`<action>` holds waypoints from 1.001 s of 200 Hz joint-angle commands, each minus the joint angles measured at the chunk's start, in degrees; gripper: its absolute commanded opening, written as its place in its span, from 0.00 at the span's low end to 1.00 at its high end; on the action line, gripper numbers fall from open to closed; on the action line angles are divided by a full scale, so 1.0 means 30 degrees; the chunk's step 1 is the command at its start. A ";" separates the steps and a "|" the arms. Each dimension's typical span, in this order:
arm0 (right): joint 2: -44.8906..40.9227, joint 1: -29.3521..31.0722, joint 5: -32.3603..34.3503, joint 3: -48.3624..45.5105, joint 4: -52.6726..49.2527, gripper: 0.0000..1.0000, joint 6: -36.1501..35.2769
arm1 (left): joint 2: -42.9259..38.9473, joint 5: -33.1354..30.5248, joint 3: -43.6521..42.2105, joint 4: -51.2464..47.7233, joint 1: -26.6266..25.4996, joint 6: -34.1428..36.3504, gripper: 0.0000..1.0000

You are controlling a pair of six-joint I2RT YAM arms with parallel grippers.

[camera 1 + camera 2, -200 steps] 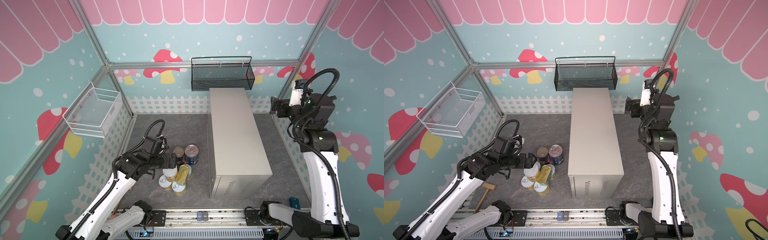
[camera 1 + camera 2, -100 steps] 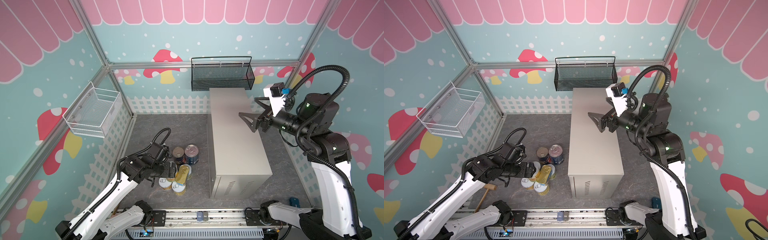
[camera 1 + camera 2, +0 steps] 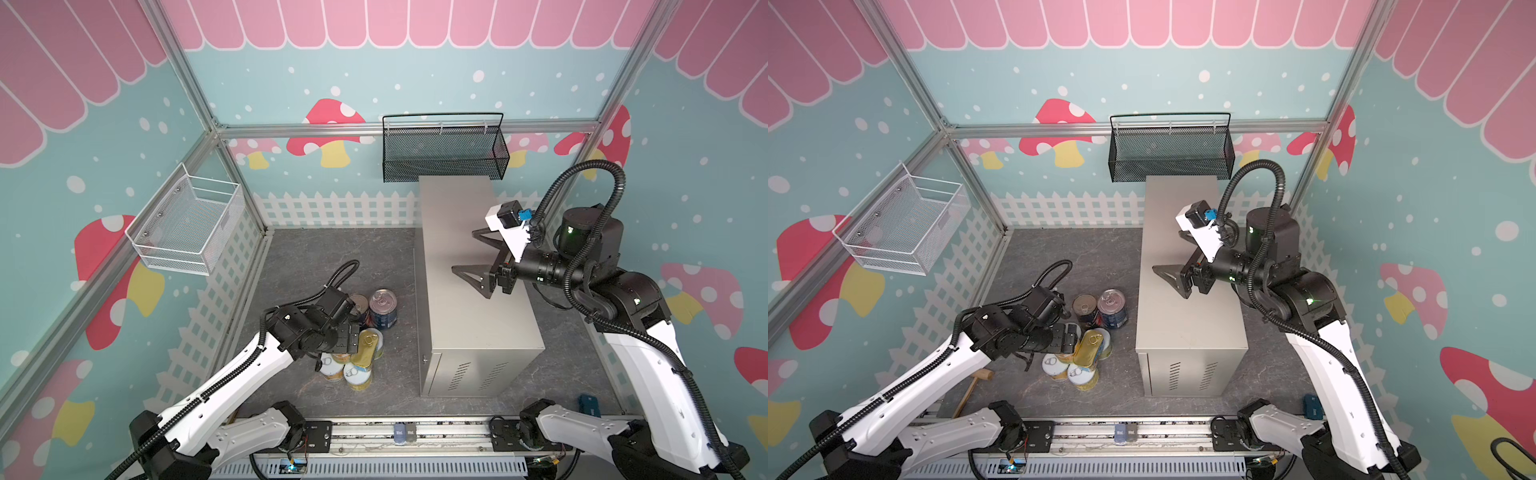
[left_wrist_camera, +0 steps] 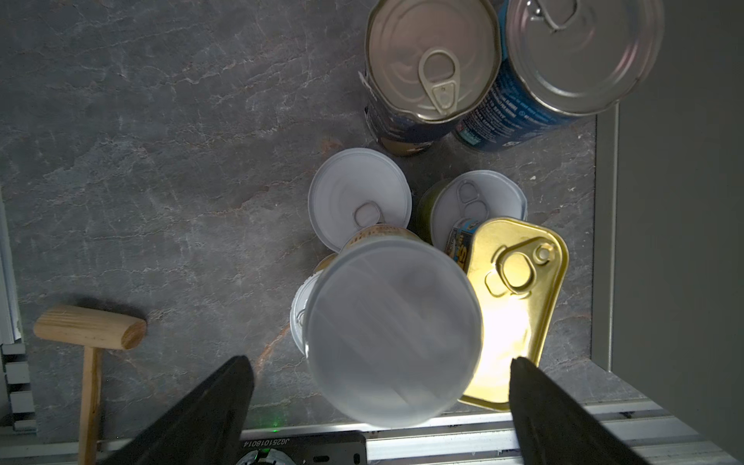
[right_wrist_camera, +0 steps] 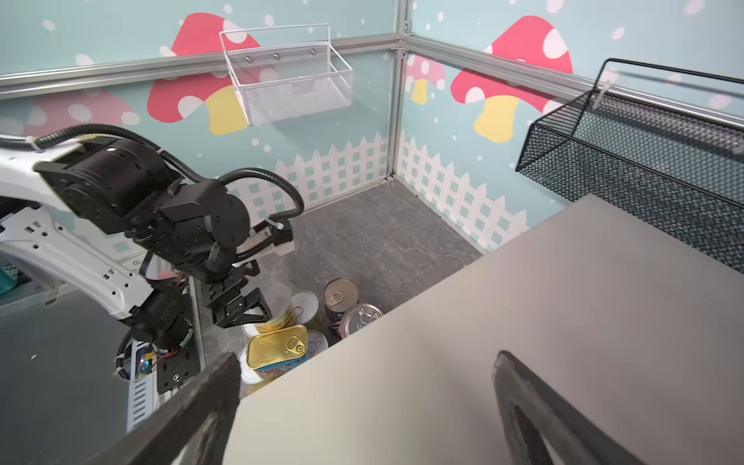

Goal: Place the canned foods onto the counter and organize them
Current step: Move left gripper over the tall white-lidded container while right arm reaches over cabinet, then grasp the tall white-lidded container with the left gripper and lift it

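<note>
The canned foods [image 3: 358,376] are found bunched on the dark stone-look floor [image 3: 324,257], lower centre in both top views, just left of the tall beige-grey metal cabinet [image 3: 469,328], whose flat top is bare. The left gripper [image 4: 380,362] is seen spread wide, its black fingers [image 4: 209,406] set either side of a short yellow-labelled can with a white lid [image 4: 394,330]. A gap shows on each side, so nothing is pinched. That can appears to be perched on its neighbours. The flat gold rectangular tin [image 4: 519,306] is propped at a tilt right beside it, and the two tall dark-blue-labelled cans [image 4: 430,60] are stood at the upper right of the left wrist view. Over the cabinet top, the right gripper [image 3: 464,251] is seen spread and empty.

These tins are judged rigid, weighty and slick-walled. The round body should be taken at mid-height, across its width, below the lid's rim. The leaning gold tin may be tipped once its support is lifted.
</note>
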 commanded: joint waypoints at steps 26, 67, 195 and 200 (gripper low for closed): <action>0.2011 0.5169 0.3650 0.1813 -0.1643 0.99 -0.1011 | 0.0596 -0.0107 -0.0747 0.0941 -0.0188 -0.0843 1.00; 0.4295 0.9055 0.7477 0.3557 -0.2864 0.99 -0.0831 | 0.0435 -0.0233 -0.1257 0.1074 -0.0240 -0.0846 0.96; 0.4572 1.1545 1.0450 0.2775 -0.2127 0.99 -0.0346 | 0.1396 -0.0235 -0.1385 0.1594 -0.0306 -0.0319 0.76; 0.4494 1.1540 1.0493 0.2688 -0.2026 0.99 -0.0319 | 0.1429 -0.0213 -0.1388 0.1603 -0.0306 -0.0319 0.74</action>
